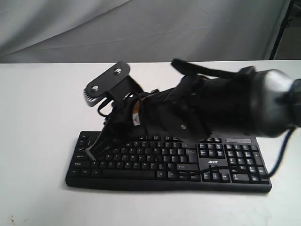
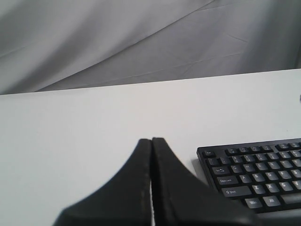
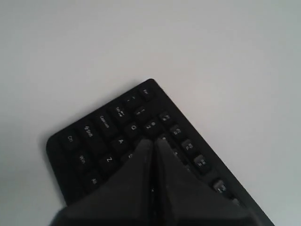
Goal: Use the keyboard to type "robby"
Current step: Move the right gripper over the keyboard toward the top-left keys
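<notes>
**Right arm point(image 1: 263, 106) stretched over the keyboard's Caps Lock end; the R key judged to lie further along the row**

The right gripper point(image 3: 153, 145) is seen with its fingers pressed together into a single point, and nothing is held between them. That point is poised over the keyboard point(image 1: 155, 161), just beside the Q key point(image 3: 133, 127) and the 2 key point(image 3: 150, 125). No key is actually being touched.

The keyboard's long axis is laid across the exterior view, with the number pad at one end and Caps Lock at the other. The R key itself cannot be read; by the usual layout it is judged to sit in the Q row, a few keys from the tip toward the number-pad end. A slide along the long axis would therefore be called for, with no change of row.

Around the keyboard only the white table point(image 1: 37, 117) is seen. The left gripper point(image 2: 151, 141) is likewise closed and empty, held above the table off the keyboard's Caps Lock end. The right gripper is thus judged the nearer one for the first letter.
</notes>
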`<state>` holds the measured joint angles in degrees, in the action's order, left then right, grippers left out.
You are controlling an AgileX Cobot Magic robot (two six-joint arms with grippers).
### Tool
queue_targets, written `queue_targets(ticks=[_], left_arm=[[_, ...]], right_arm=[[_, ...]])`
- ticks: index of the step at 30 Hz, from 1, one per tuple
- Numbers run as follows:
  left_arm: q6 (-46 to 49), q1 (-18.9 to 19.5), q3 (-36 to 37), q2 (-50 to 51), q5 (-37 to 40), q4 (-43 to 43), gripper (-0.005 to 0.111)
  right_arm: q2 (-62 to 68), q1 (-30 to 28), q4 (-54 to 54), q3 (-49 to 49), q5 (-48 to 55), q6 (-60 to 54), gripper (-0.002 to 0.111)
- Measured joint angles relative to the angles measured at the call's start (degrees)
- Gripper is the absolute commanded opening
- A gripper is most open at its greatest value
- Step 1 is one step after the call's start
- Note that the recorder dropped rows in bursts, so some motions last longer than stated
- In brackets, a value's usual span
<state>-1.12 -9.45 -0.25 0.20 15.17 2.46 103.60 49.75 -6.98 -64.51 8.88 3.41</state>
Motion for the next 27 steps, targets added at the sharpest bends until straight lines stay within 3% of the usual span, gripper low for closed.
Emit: queue_targets(ticks=[6, 27], left_arm=[[0.0, 0.0, 0.0, 0.0, 0.0, 0.0, 0.0], [0.0, 0.0, 0.0, 0.0, 0.0, 0.0, 0.0]], right_arm=[[9.43, 0.63, 0.0, -5.14, -1.06, -2.65, 0.0], [14.06, -1.13, 1.26, -5.16, -2.47, -2.86, 0.0]])
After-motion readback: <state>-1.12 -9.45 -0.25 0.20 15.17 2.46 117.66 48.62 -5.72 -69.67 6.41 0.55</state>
